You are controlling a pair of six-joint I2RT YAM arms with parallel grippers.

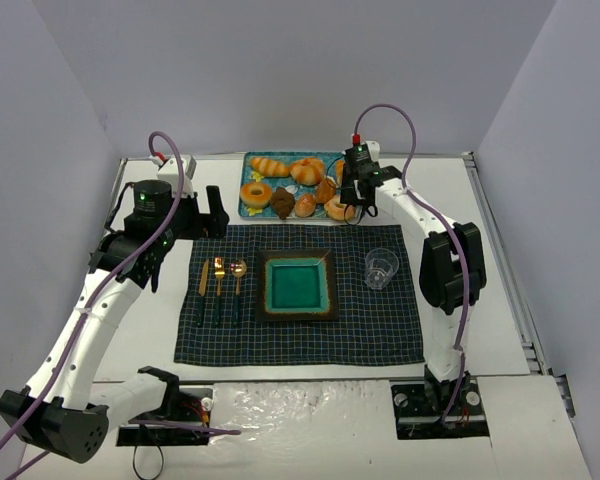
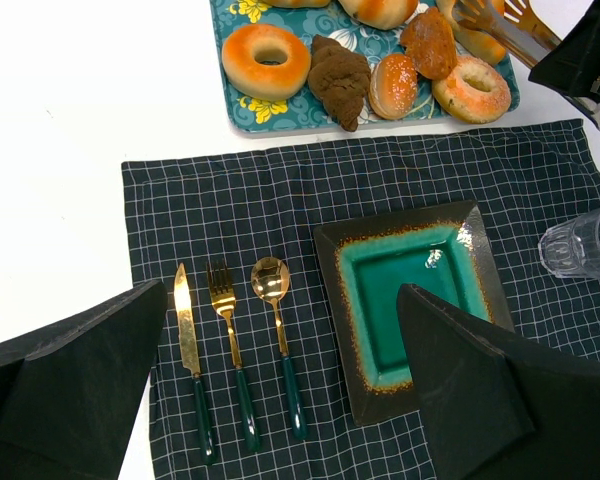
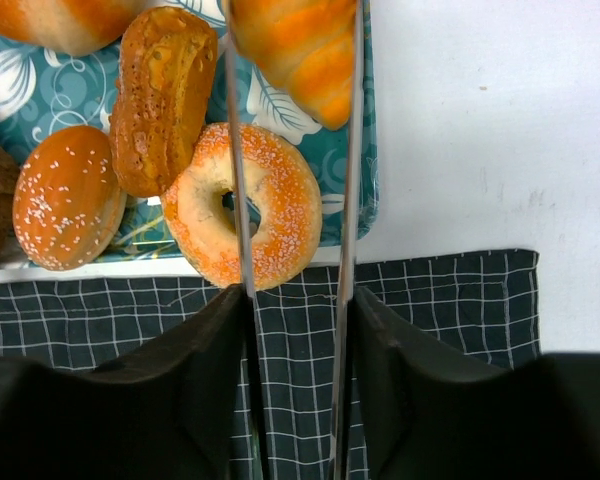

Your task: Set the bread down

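The bread [image 3: 298, 45], a golden-orange ridged roll, lies at the right end of the blue flowered tray [image 3: 40, 95]. My right gripper [image 3: 298, 300] is shut on metal tongs [image 3: 351, 150], whose two arms reach forward on either side of the bread's tapered end. I cannot tell whether the bread is lifted. In the top view the right gripper [image 1: 356, 190] is over the tray's right end and hides the bread. My left gripper [image 1: 212, 215] is open and empty, above the placemat's left side. A square teal plate [image 1: 263, 285] sits mid-placemat.
The tray holds a sugared ring doughnut [image 3: 242, 205], a seeded bun [image 3: 68, 195], a brown pastry [image 3: 163, 95] and others. A knife [image 2: 185, 330], fork [image 2: 225, 320] and spoon [image 2: 273, 300] lie left of the plate. A clear glass [image 1: 381, 268] stands to its right.
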